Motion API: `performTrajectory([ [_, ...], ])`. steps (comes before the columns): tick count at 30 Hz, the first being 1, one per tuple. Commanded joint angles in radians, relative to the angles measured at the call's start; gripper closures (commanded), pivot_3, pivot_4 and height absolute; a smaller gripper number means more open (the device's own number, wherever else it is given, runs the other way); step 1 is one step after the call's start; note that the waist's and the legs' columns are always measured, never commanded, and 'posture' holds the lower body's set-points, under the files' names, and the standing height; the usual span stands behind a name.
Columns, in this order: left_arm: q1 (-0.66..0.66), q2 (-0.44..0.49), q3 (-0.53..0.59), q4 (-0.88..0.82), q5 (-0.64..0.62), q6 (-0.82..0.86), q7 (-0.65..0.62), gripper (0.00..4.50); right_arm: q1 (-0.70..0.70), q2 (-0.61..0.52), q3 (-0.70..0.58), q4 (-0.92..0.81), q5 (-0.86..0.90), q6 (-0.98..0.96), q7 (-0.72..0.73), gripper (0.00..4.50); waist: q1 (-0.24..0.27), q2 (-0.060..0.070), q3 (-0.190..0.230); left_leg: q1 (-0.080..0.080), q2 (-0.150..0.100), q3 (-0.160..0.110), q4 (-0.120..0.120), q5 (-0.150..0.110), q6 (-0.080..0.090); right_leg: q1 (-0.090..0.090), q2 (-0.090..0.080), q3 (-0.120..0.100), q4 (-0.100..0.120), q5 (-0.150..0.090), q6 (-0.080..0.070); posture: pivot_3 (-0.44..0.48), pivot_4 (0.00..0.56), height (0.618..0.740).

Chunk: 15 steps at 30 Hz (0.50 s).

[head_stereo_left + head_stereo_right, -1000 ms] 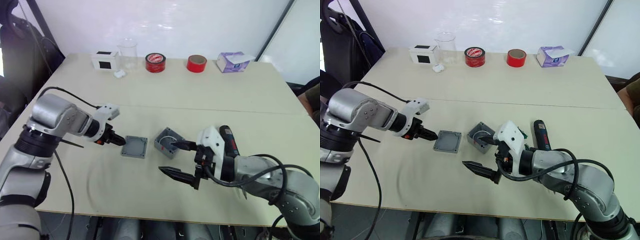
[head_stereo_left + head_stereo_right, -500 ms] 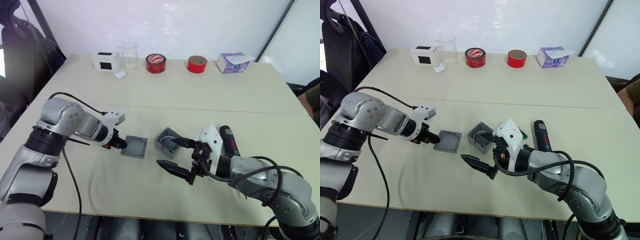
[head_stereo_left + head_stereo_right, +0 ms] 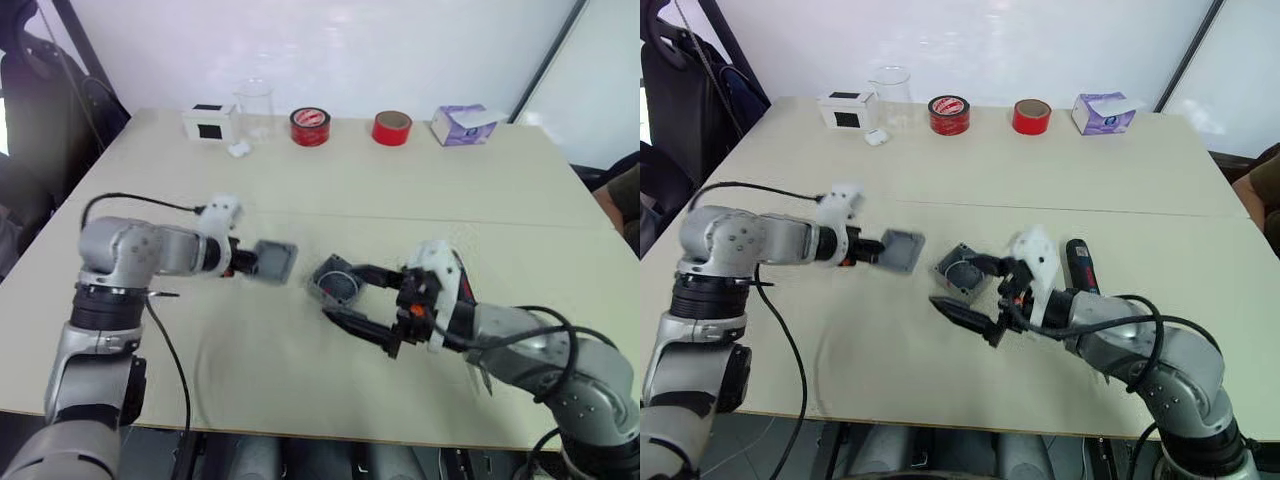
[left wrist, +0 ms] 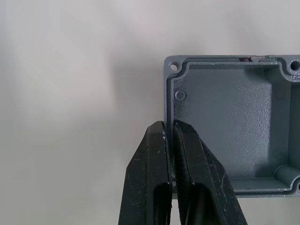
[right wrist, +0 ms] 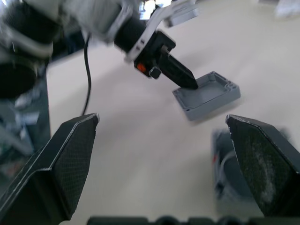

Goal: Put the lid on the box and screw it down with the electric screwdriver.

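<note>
Near the table's middle, the left gripper (image 4: 169, 140) pinches one wall of the grey lid (image 3: 274, 260), lifted beside the box (image 3: 335, 285), while the right gripper (image 3: 357, 297), jaws spread wide, is held higher than that box; the lid should turn hollow-down and align squarely before release.

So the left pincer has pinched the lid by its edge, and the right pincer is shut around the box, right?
Not quite. The left pincer does pinch the lid by its edge, but the right pincer is wide open, with the box below and beyond its fingers, ungripped. The right wrist view shows it.
</note>
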Motion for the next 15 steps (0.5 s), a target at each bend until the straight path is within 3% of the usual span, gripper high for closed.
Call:
performTrajectory([
  [1, -0.064, -0.038, 0.08, -0.027, 0.063, -0.263, -0.085, 4.49, -0.139, 0.035, -0.015, 0.107, -0.023, -0.016, -0.062, 0.0, 0.0, 0.0, 0.0, 0.0, 0.0, 0.001, 0.0, 0.0, 0.0, 0.0, 0.0, 0.0, 0.0, 0.0, 0.0, 0.0, 0.15, 0.74],
  [5, -0.095, -0.107, 0.056, 0.019, 0.201, -0.569, -0.149, 4.49, -0.381, 0.151, 0.03, 0.369, -0.127, 0.004, -0.179, 0.0, -0.003, 0.0, 0.0, -0.001, 0.0, 0.003, 0.0, 0.001, -0.002, -0.001, 0.0, 0.0, -0.001, 0.002, -0.001, 0.0, 0.15, 0.74],
  [8, -0.094, -0.16, 0.03, 0.023, 0.278, -0.771, -0.222, 4.49, -0.518, 0.237, -0.006, 0.539, -0.142, 0.036, -0.26, 0.0, -0.003, 0.001, 0.0, -0.001, 0.0, 0.003, -0.001, 0.001, -0.002, -0.001, 0.0, 0.0, 0.0, 0.002, 0.0, 0.0, 0.15, 0.74],
  [15, -0.068, -0.244, -0.042, 0.021, 0.401, -0.999, -0.315, 4.49, -0.648, 0.29, -0.089, 0.669, -0.108, 0.083, -0.27, 0.0, 0.0, 0.001, 0.0, -0.007, -0.001, 0.004, -0.002, 0.003, -0.006, -0.005, -0.001, 0.0, -0.002, 0.002, 0.001, 0.0, 0.15, 0.74],
])
